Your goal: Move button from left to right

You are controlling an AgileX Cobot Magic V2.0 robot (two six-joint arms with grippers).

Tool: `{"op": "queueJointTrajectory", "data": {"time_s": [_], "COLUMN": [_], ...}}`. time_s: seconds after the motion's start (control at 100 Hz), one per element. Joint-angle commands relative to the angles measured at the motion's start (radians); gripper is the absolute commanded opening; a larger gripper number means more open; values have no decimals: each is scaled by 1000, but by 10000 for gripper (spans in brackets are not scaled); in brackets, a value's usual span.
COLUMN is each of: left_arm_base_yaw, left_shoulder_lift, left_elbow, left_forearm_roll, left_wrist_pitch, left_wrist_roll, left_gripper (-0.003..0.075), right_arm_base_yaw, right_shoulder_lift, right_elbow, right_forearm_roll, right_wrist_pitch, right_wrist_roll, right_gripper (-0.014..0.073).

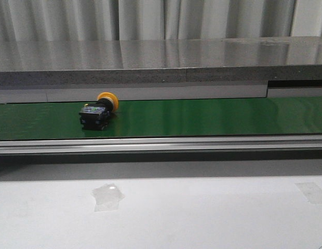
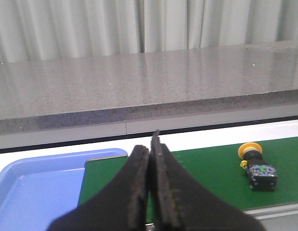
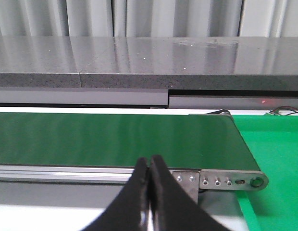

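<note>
The button (image 1: 98, 111) lies on its side on the green conveyor belt (image 1: 202, 116), left of the middle, its yellow cap toward the back and its black body toward the front. It also shows in the left wrist view (image 2: 257, 166), off to the side and apart from my left gripper (image 2: 150, 147), which is shut and empty above the belt's left end. My right gripper (image 3: 149, 161) is shut and empty, in front of the belt's near rail by its right end. Neither gripper shows in the front view.
A blue tray (image 2: 29, 178) lies beside the belt's left end. A bright green surface (image 3: 276, 144) lies past the belt's right end. A grey stone ledge (image 1: 161, 67) runs behind the belt. The aluminium rail (image 1: 161, 144) borders its front. Clear tape pieces (image 1: 108, 196) stick to the white table.
</note>
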Motion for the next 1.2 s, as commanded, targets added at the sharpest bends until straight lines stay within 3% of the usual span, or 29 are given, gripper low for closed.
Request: {"op": "queueJointTrajectory", "data": {"time_s": [0.0, 0.24, 0.49, 0.95, 1.19], "left_arm_base_yaw": [-9, -9, -9, -9, -9], "left_shoulder_lift": [6, 6, 6, 6, 6], "left_elbow": [-28, -28, -28, -28, -28], "left_forearm_roll": [-12, -12, -12, -12, -12], "left_wrist_pitch": [-80, -80, -80, -80, -80], "left_wrist_roll": [-5, -5, -5, -5, -5], "left_gripper": [-20, -20, -20, -20, -20], "right_arm_base_yaw": [-5, -5, -5, -5, -5], "right_shoulder_lift": [-17, -16, 64, 633, 902], "right_elbow": [-15, -26, -156, -695, -891], "right_forearm_roll": [0, 1, 23, 23, 59], "right_wrist_pitch": [-93, -137, -67, 458, 550], "right_wrist_roll": [2, 2, 2, 2, 2], "right_gripper": [-68, -68, -68, -68, -68]}}
